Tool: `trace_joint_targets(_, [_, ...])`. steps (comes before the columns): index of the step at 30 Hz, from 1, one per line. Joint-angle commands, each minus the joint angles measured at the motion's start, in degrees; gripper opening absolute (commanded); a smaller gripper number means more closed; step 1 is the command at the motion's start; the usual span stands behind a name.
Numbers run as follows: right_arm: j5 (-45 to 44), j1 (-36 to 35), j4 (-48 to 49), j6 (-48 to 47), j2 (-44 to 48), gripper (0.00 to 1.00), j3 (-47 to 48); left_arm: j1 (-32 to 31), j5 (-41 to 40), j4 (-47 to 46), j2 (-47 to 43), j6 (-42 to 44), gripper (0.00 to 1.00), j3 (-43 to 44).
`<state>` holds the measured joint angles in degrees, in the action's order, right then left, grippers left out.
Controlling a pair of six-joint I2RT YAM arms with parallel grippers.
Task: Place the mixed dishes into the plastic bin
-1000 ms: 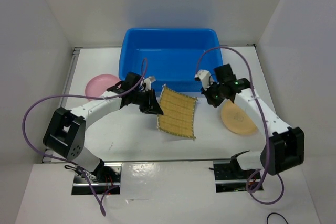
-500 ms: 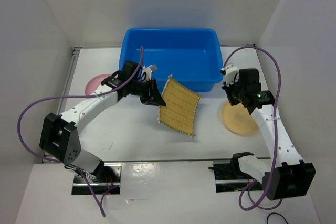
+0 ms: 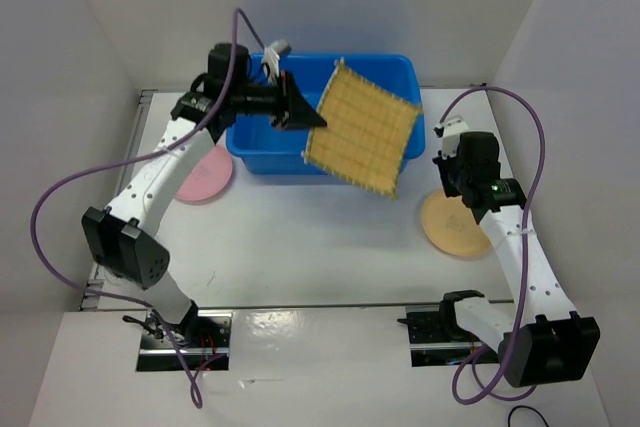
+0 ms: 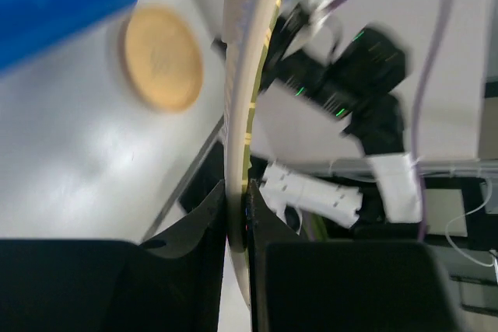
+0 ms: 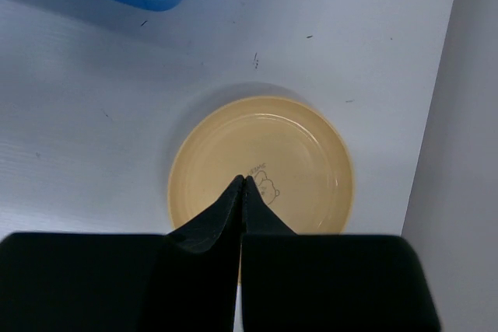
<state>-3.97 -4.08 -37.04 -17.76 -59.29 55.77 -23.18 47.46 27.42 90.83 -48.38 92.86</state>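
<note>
Bright, even white light fills the overhead view, apparently from above. The table [image 3: 320, 247] is nearly washed out, with glare on the glossy strip [image 3: 295, 325] at its near edge. A faint bluish shadow lies on the back wall [image 3: 330, 7] behind the bin [image 3: 255, 142]. The left wrist view is smeared with blur — the mat [image 4: 236, 130] and tan plate [image 4: 162, 57] look soft. The right wrist view is sharp, with a soft shadow along the plate's upper left.

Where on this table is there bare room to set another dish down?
Widest free patch: the white table in front of the blue plastic bin, between the round pink plate and the round yellow-tan plate. Crowded: above the bin, where the left gripper holds the square woven bamboo mat, and the yellow-tan plate, with the shut right gripper over it.
</note>
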Motion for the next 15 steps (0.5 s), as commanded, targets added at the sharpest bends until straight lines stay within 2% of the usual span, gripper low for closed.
trace_joint_targets(1, [-3.1, 0.4, 3.8, 2.1, 1.6, 0.00, -0.9, 3.0, 7.1, -6.2, 5.9, -3.8, 0.00, 15.1])
trace_joint_targets(3, [-3.9, 0.4, 4.4, 2.1, 1.6, 0.00, -1.4, 5.0, 7.8, -1.7, 12.9, -2.6, 0.00, 24.9])
trace_joint_targets(5, [-3.9, 0.4, 4.4, 2.1, 1.6, 0.00, -1.5, 6.3, 7.2, 2.1, 19.0, -1.1, 0.00, 30.2])
trace_joint_targets(10, [-3.9, 0.4, 4.4, 2.1, 1.6, 0.00, -1.5, 7.4, 6.7, 0.5, 28.6, -2.8, 0.00, 38.6])
trace_joint_targets(13, [-3.9, 0.4, 5.0, 2.1, 1.6, 0.00, -1.5, 8.0, 6.1, 1.2, 39.5, -4.8, 0.00, 49.2])
trace_joint_targets(14, [-3.9, 0.4, 5.0, 2.1, 1.6, 0.00, -1.5, 8.0, 5.5, 3.5, 42.2, -4.8, 0.00, 57.8])
trace_joint_targets(15, [-3.9, 0.4, 5.0, 2.1, 1.6, 0.00, -1.5, 8.0, 4.8, 4.5, 48.7, -6.8, 0.00, 63.4])
